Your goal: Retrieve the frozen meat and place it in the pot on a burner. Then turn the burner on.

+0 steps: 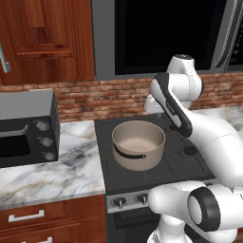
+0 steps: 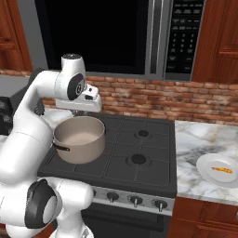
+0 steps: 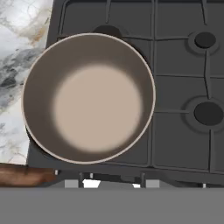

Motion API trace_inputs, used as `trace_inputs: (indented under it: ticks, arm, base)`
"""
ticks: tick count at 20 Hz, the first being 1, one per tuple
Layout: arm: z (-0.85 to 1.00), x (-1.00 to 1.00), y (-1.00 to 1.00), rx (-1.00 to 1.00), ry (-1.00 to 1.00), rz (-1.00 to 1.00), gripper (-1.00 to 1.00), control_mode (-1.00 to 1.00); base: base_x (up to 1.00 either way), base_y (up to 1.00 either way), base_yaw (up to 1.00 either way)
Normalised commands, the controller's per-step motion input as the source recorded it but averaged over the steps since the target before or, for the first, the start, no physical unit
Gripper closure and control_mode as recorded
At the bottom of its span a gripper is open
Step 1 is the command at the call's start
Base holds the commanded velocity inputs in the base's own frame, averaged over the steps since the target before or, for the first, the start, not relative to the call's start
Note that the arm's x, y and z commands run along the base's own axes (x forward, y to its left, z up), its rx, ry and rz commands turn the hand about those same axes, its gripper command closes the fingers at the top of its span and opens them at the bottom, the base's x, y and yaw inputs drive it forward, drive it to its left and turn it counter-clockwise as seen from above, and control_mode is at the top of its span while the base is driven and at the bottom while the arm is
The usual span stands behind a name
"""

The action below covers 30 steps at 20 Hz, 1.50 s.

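Note:
The pot (image 1: 138,144) stands on the front left burner of the dark stove (image 1: 187,161), its dark curved handle facing the front. From above, in the hand view, the pot (image 3: 89,97) shows a pale, bare inside. My gripper (image 2: 81,111) hangs well above the pot's near right side, pointing down. In the left base view the gripper (image 1: 154,112) sits above and to the right of the pot, partly hidden by my arm. Its fingers are too hidden to tell whether they are open or shut. The frozen meat is out of view.
A white plate (image 2: 204,174) with an orange item lies on the marble counter right of the stove. A toaster oven (image 1: 28,133) stands on the left counter. Burner knobs (image 2: 135,200) line the stove front. A microwave (image 2: 186,32) hangs above.

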Motion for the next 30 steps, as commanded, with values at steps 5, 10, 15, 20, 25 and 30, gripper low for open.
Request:
trace_inputs:
  ticks: [5,10,15,20,25,30]
  arm:
    - [-0.09,-0.01,-0.26,-0.01,0.01,-0.01,-1.0,-1.0]
    - [-0.38,-0.03,-0.81,-0.05,0.04,-0.04,-1.0,-1.0]
    - [-0.26,-0.08,-1.0,0.01,0.02,-0.17,-1.0,-1.0]
    - [0.0,-0.03,-1.0,0.01,0.03,-0.49,-1.0,-1.0]
    - [0.0,0.03,-1.0,-0.01,0.13,-0.55,-1.0,-1.0]
    - [-0.17,0.0,-1.0,-0.07,0.07,-0.6,-1.0,-1.0]
  base:
    - [0.0,0.0,0.0]
    - [0.0,0.0,0.0]
    - [0.0,0.0,0.0]
    - [0.0,0.0,0.0]
    - [0.0,0.0,0.0]
    - [0.0,0.0,0.0]
